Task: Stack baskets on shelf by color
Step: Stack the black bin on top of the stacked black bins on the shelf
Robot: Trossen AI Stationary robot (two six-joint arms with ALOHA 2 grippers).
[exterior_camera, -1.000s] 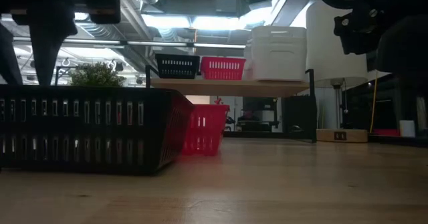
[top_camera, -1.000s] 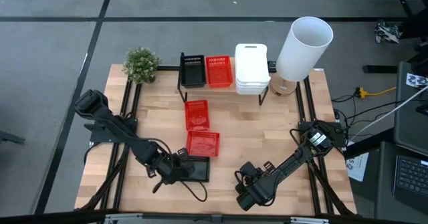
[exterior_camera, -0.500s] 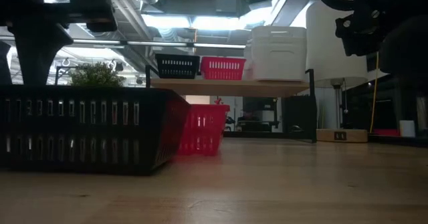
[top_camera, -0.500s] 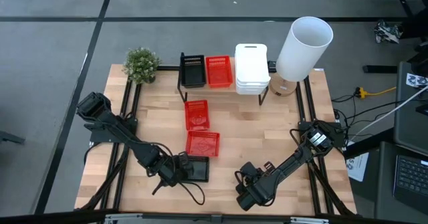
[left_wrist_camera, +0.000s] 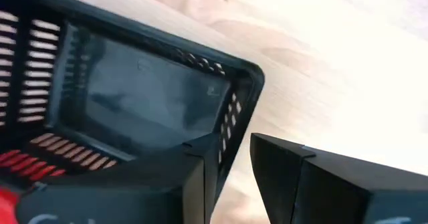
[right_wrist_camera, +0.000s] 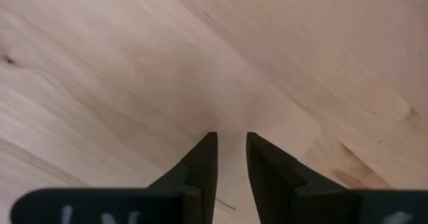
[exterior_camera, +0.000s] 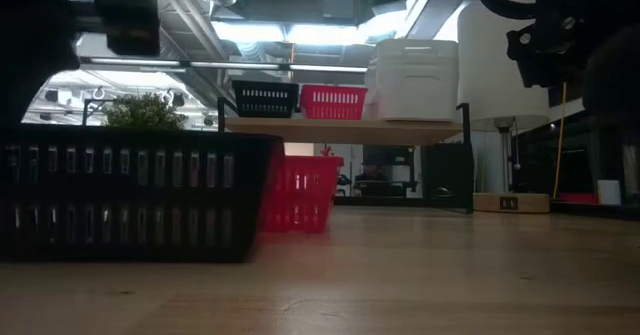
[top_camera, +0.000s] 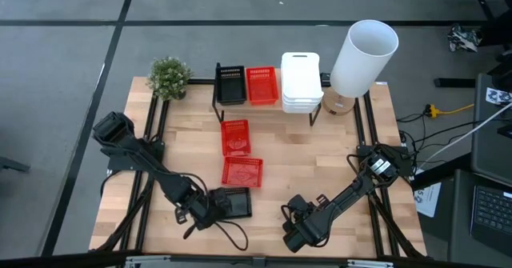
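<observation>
In the high view we are seeing the left gripper [top_camera: 210,209] sitting at the lower middle of the frame, right at the left edge of a black basket [top_camera: 234,203] lying on the table [top_camera: 336,152]. Just above it a red basket [top_camera: 243,172] is resting, and a second red basket [top_camera: 234,137] is lying nearer the centre. At the upper middle the shelf [top_camera: 317,102] is carrying a black basket [top_camera: 231,85], a red basket [top_camera: 262,85] and a stack of white baskets [top_camera: 301,82], side by side. The right gripper [top_camera: 294,234] is waiting low at the bottom, right of centre.

In the low view the black basket [exterior_camera: 135,195] is filling the left side, with a red basket [exterior_camera: 297,194] behind it and the shelf [exterior_camera: 345,126] in the upper middle.

In the left wrist view the left gripper [left_wrist_camera: 234,170] is standing with one finger inside the black basket [left_wrist_camera: 127,93] and the other outside, the wall between them; we are not seeing them pressed onto it.

In the right wrist view the right gripper [right_wrist_camera: 231,158] is nearly closed, a thin gap left, holding nothing above the bare table [right_wrist_camera: 134,70]
</observation>
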